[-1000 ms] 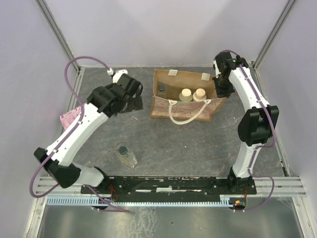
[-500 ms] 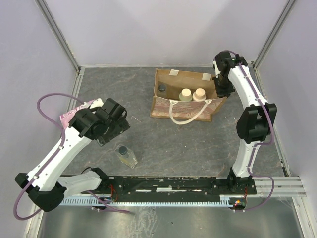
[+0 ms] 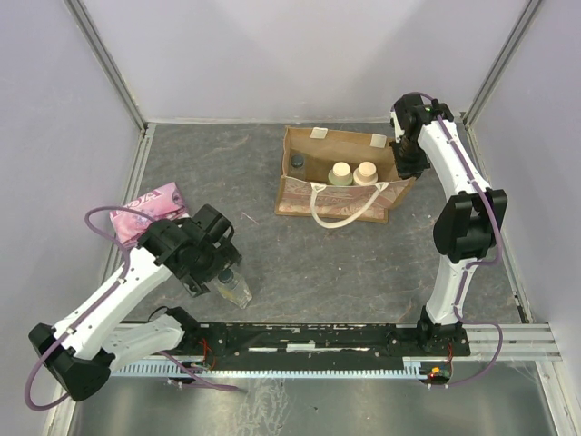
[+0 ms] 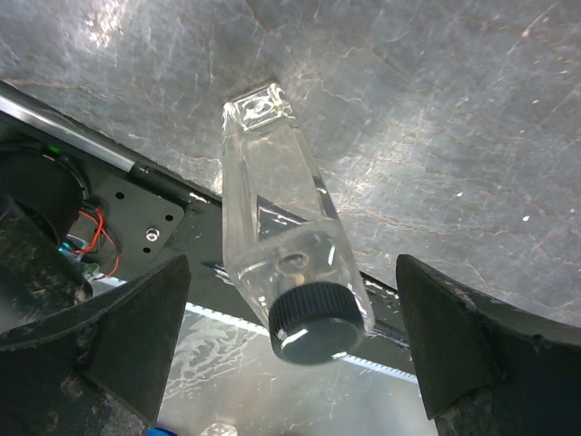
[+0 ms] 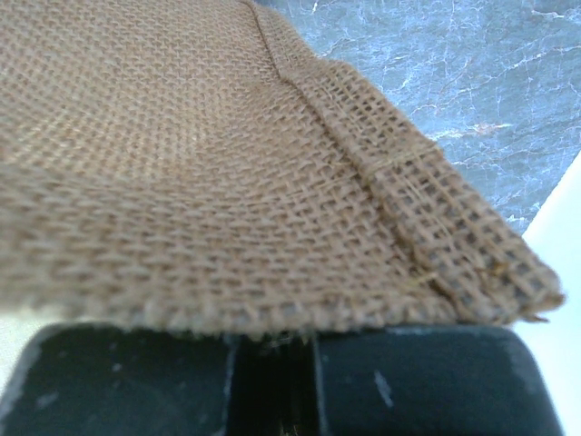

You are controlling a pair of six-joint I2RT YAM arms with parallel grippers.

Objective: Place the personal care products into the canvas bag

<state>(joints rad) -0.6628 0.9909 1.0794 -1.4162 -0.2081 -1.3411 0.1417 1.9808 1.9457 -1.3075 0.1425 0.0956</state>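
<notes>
Close to the arms' bases at the near edge of the table (image 3: pixel 300 263), the left gripper (image 4: pixel 290 304) hangs over a clear bottle (image 4: pixel 272 209) that stands upright with its dark cap (image 4: pixel 313 331) toward the camera. The fingers (image 4: pixel 136 336) are spread wide to either side of the bottle and touch nothing, so this bottle has yet to be picked up. Off to the left, a flat pink packet (image 3: pixel 150 204) lies on the table, well apart from the bottle and no part of the job. Farther back stands the canvas bag (image 3: pixel 349 204), open-topped, with three bottles upright inside: a dark-capped bottle (image 3: pixel 297 163) at the left end, a cream-topped bottle (image 3: pixel 340 173) and a second pale bottle (image 3: pixel 366 172) side by side to its right. At the bag's far right corner the right gripper (image 3: pixel 406 165) appears pinched on the woven rim, its jaws drawn together under the fabric in the wrist view, seemingly bracing the bag. By this count three of four products are packed, and one grasp, carry and drop is left.
</notes>
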